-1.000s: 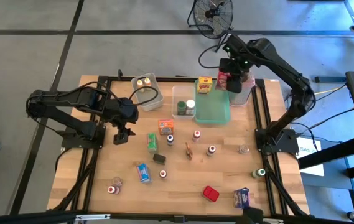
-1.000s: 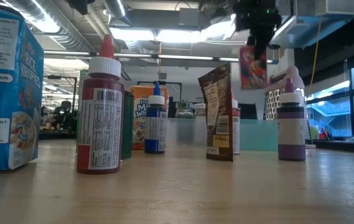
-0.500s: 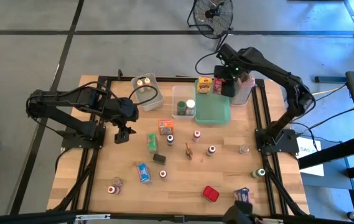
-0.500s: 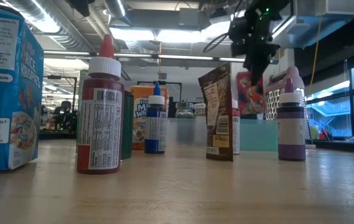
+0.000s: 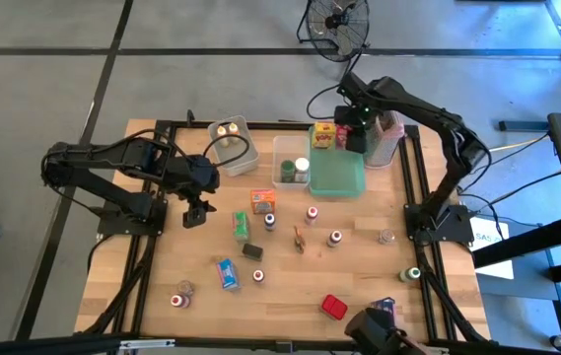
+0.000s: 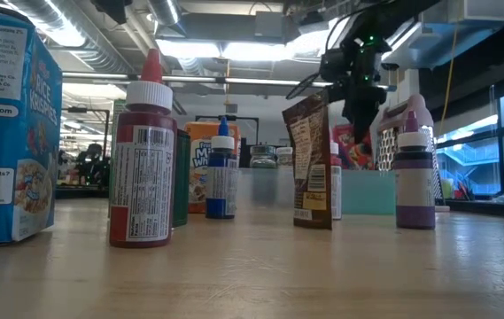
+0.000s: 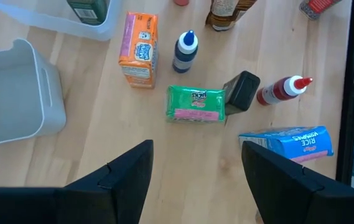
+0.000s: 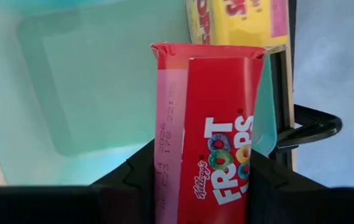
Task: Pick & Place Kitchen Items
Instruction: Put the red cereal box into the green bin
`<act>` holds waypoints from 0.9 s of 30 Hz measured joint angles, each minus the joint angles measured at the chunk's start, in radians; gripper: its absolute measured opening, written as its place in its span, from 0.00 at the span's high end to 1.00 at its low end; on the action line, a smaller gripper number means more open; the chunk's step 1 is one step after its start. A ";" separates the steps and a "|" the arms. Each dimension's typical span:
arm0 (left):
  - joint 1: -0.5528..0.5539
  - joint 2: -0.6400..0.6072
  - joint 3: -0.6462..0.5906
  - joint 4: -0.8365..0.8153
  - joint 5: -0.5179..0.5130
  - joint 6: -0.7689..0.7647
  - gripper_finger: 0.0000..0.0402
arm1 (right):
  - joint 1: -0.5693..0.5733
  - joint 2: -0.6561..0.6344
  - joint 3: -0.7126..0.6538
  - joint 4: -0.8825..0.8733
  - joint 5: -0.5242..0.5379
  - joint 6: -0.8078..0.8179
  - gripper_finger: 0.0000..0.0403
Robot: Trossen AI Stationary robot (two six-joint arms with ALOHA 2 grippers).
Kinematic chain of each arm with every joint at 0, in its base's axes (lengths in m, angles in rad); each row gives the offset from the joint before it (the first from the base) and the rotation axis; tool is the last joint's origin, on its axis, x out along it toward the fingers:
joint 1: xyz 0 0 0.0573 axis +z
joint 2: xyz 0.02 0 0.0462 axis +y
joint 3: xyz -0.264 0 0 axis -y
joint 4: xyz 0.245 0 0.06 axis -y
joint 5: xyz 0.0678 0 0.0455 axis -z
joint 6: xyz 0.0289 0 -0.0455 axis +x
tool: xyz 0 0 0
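Observation:
My right gripper (image 5: 356, 131) hangs over the far right part of the teal tray (image 5: 339, 176), shut on a red Froot Loops box (image 8: 211, 143). That box also shows in the low view (image 6: 351, 147), just above the tray's wall. A yellow box (image 5: 325, 135) stands in the tray's far end. My left gripper (image 5: 193, 211) is held open above the table's left half, with nothing between its fingers (image 7: 122, 180). Below it lie a green packet (image 7: 195, 104), an orange box (image 7: 139, 40) and a blue-capped bottle (image 7: 185, 51). My right gripper pinches the red box by its two broad faces (image 8: 164, 174) between its two fingers, which come from above and point down. The box hangs upright below the fingers, its free end (image 8: 208, 53) toward the tray floor. Whether that end touches the tray, I cannot tell.
Two clear bins (image 5: 233, 143) (image 5: 291, 161) stand left of the tray, and a tall container (image 5: 386, 138) stands right of it. Small bottles, a blue cereal box (image 7: 288, 142) and a red packet (image 5: 333, 307) are scattered over the near half of the table.
My right gripper has come down with the red box, drifting a little toward the table's left, from well above the tray to just over it. The box has stayed upright in the hold. The left gripper has kept still.

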 joint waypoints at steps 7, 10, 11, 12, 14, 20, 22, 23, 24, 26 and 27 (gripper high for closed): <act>0.000 0.000 0.000 0.000 0.000 -0.034 0.40 | -0.016 0.022 0.000 0.022 -0.001 -0.026 0.62; 0.000 0.000 0.000 0.000 0.000 -0.041 0.40 | -0.026 0.022 0.000 0.045 -0.001 -0.032 0.62; 0.000 0.000 0.000 0.001 0.000 -0.044 0.40 | -0.029 0.022 0.000 0.045 -0.001 -0.032 0.62; 0.000 0.000 0.000 0.003 0.000 -0.047 0.40 | -0.033 0.022 0.000 0.044 -0.003 -0.032 0.62; 0.000 0.000 0.000 0.010 0.000 -0.047 0.40 | -0.039 0.022 0.000 0.044 -0.004 -0.033 0.62; 0.000 0.000 0.000 0.039 -0.001 -0.046 0.40 | -0.043 0.022 0.000 0.019 -0.004 -0.052 0.62; 0.000 0.000 0.000 0.042 -0.001 -0.046 0.40 | -0.044 0.022 0.000 0.015 -0.004 -0.062 0.62; 0.000 0.000 0.000 0.042 -0.001 -0.046 0.40 | -0.044 0.022 0.000 0.016 -0.004 -0.065 0.62; 0.000 0.000 0.000 0.042 -0.001 -0.046 0.40 | -0.045 0.022 0.000 0.019 -0.003 -0.066 0.62; 0.000 0.000 0.000 0.042 -0.001 -0.046 0.40 | -0.046 0.025 0.000 0.027 -0.004 -0.067 0.62; 0.000 0.000 0.000 0.042 -0.001 -0.046 0.40 | -0.046 0.029 0.000 0.032 -0.004 -0.067 0.62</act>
